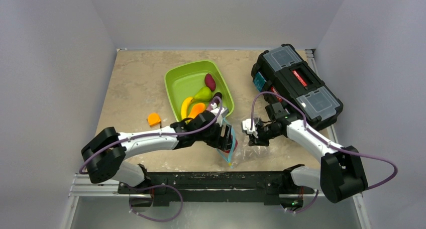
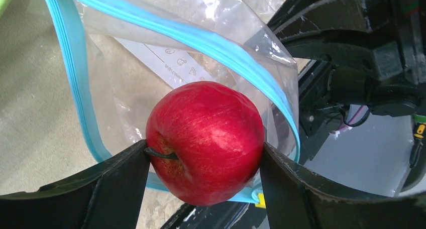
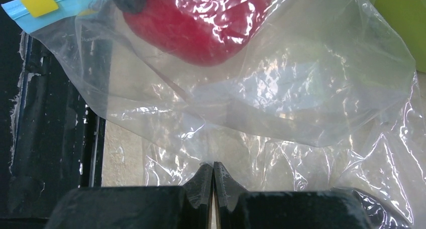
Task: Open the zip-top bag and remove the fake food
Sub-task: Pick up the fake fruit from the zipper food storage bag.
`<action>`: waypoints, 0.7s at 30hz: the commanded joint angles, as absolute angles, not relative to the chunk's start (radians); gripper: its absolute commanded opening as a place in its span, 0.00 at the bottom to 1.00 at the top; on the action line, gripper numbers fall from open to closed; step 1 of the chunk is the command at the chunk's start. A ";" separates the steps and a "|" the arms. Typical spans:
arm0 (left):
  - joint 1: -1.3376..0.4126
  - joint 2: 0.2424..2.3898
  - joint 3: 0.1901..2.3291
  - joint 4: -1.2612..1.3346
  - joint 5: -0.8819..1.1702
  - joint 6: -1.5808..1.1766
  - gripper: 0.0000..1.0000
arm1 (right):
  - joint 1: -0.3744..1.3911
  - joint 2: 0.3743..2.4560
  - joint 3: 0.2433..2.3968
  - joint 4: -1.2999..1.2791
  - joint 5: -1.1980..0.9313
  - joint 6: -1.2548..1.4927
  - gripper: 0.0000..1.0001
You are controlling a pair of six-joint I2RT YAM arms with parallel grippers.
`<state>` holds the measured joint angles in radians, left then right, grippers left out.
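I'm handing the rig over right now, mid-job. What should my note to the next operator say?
Left gripper: fingers clamped on the red apple, at the bag's open mouth.
Right gripper: shut, pinching the clear plastic of the zip-top bag.
Done: bag unzipped. Pear, banana, orange piece and maroon piece lie in the green tray.
Left: let go of the apple so that it stays in the bag. No other food shows through the plastic, but check.
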<state>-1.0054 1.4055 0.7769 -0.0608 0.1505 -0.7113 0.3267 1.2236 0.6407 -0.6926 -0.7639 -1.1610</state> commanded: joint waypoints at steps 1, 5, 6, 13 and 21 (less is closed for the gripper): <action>-0.981 1.334 0.755 -0.025 0.183 -0.679 0.15 | 0.319 1.201 0.653 -0.717 -0.816 -1.192 0.00; -0.954 1.302 0.751 -0.047 0.216 -0.668 0.15 | 0.312 1.192 0.653 -0.730 -0.829 -1.204 0.00; -0.948 1.291 0.750 -0.051 0.223 -0.667 0.15 | 0.309 1.192 0.655 -0.732 -0.833 -1.208 0.00; -0.892 1.210 0.732 -0.110 0.262 -0.648 0.14 | 0.298 1.192 0.657 -0.737 -0.844 -1.215 0.00; -0.777 1.095 0.720 -0.249 0.313 -0.586 0.14 | 0.293 1.192 0.657 -0.733 -0.843 -1.218 0.00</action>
